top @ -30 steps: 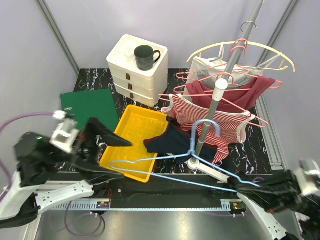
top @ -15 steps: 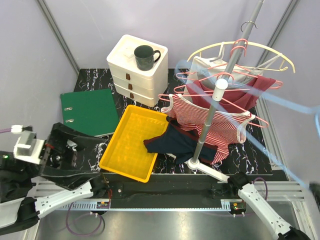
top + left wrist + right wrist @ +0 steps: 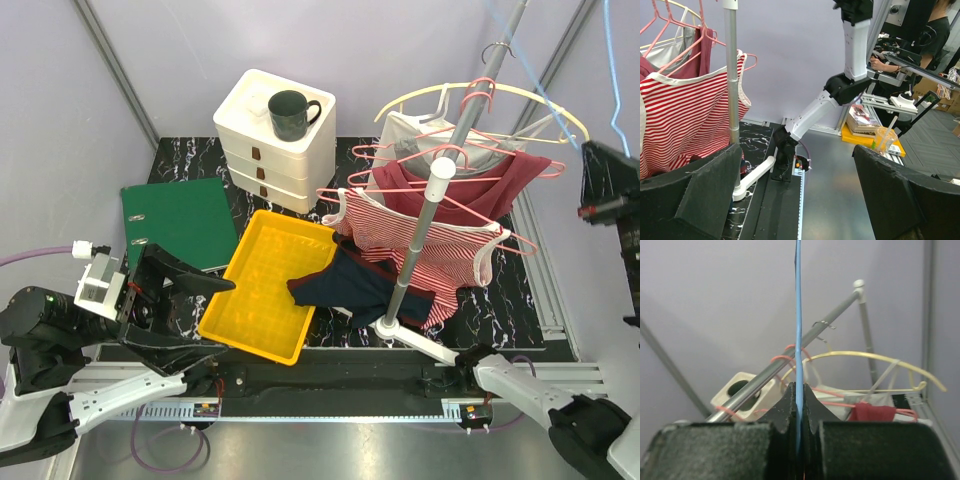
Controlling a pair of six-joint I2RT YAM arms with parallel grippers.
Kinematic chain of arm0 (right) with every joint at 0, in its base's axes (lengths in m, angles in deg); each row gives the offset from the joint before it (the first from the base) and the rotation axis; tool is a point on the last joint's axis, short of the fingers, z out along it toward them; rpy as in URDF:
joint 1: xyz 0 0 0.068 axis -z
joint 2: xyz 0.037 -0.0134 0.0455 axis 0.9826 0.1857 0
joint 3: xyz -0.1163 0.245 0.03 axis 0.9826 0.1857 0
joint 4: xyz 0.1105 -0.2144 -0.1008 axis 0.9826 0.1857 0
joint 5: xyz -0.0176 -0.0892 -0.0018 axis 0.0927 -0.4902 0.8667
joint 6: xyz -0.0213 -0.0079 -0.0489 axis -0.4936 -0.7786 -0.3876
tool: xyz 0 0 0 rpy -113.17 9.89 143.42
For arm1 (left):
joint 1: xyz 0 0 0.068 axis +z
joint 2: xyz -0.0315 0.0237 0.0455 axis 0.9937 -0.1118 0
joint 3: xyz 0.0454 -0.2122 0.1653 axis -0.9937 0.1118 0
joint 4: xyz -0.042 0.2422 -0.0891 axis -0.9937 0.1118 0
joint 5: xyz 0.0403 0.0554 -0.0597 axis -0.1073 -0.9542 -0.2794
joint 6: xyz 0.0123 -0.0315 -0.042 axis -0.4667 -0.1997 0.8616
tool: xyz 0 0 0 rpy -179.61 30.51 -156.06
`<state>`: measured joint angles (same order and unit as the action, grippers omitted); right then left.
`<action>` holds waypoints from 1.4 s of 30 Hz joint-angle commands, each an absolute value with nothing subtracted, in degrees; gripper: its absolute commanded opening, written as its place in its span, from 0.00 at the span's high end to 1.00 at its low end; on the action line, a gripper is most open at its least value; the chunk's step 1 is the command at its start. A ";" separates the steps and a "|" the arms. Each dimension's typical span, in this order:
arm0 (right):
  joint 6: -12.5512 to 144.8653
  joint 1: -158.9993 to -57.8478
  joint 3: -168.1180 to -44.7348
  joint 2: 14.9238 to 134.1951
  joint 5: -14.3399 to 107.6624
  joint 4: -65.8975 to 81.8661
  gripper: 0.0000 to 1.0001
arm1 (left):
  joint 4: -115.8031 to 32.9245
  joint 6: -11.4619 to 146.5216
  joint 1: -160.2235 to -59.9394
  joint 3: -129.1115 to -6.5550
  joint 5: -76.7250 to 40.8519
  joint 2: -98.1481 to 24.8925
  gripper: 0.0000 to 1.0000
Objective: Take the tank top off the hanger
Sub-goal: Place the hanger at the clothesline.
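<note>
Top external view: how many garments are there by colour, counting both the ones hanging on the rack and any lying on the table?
Red-and-white striped top, on the rack: 1
Dark red garment, on the rack: 1
Pale grey garment, on the rack: 1
Navy garment, lying partly in the yellow tray: 1
Total: 4

On the black marbled worktop (image 3: 180,165) we see a green binder (image 3: 175,220), white drawers (image 3: 275,170), the rack's base (image 3: 420,342) and a yellow tray (image 3: 255,292) with a dark tank top (image 3: 350,285) spilling out.

Left gripper (image 3: 797,155) high, jaws wide — right gripper (image 3: 798,390) up high, clamped.
</note>
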<state>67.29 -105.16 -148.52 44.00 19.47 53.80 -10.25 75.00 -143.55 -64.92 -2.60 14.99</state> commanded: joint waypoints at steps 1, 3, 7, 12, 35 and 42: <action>57.16 -105.31 -155.50 48.74 4.68 50.19 1.00 | -10.68 74.50 -143.79 -65.54 -0.80 14.70 0.01; 53.03 -105.49 -158.58 50.69 1.33 50.19 1.00 | -10.33 74.50 -143.70 -65.63 -0.80 14.43 0.01; 45.29 -106.98 -162.79 57.01 -8.76 51.24 1.00 | -10.24 74.67 -143.79 -65.27 -0.45 14.08 0.01; 39.49 -107.51 -162.72 59.22 -11.86 51.86 1.00 | -10.24 75.02 -143.79 -64.13 -0.18 13.99 0.01; 56.78 -76.52 -163.50 72.58 17.11 70.58 1.00 | -5.94 76.60 -143.79 -64.48 7.11 16.19 0.01; 60.49 -66.73 -169.13 76.80 33.90 72.08 1.00 | -1.55 74.41 -143.79 -65.80 7.82 17.16 0.01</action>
